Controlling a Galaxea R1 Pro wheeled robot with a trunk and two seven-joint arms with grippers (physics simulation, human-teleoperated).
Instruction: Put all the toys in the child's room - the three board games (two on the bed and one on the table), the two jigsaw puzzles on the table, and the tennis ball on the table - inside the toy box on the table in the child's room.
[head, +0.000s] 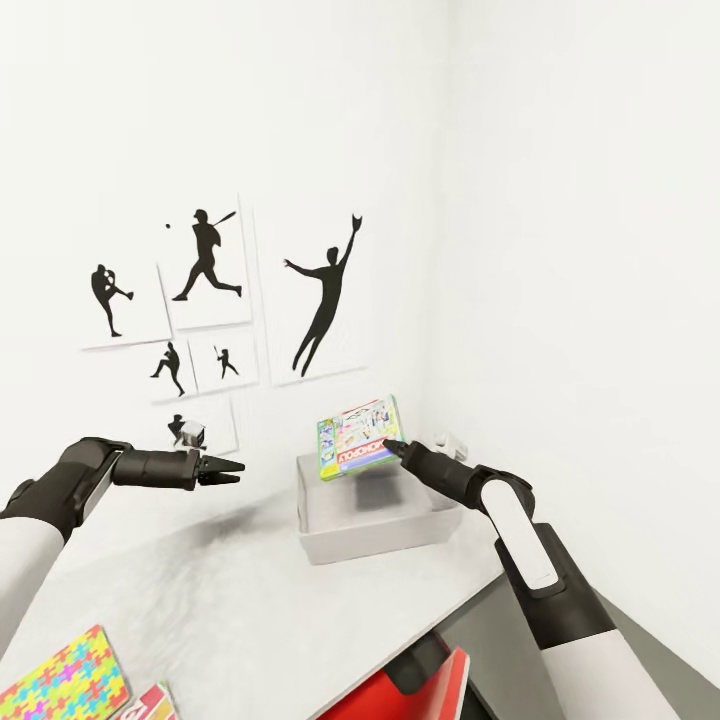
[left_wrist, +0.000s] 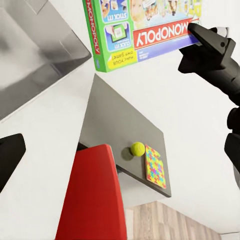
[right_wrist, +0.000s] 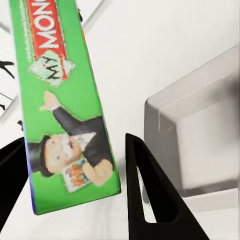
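The right hand (head: 392, 446) is pinching the Monopoly board game (head: 358, 438) by one edge, holding it tilted above the toy box (head: 375, 518) on the table (head: 200, 610). The left hand (head: 225, 469) is hovering nearby, fingers spread, empty. Next move: lowering, then releasing inside the toy box.

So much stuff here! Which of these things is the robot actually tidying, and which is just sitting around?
Part of the job:
Monopoly box, held in the right gripper above the toy box
tennis ball
jigsaw puzzle
toy box

Just lying about:
baseball pictures
red chair
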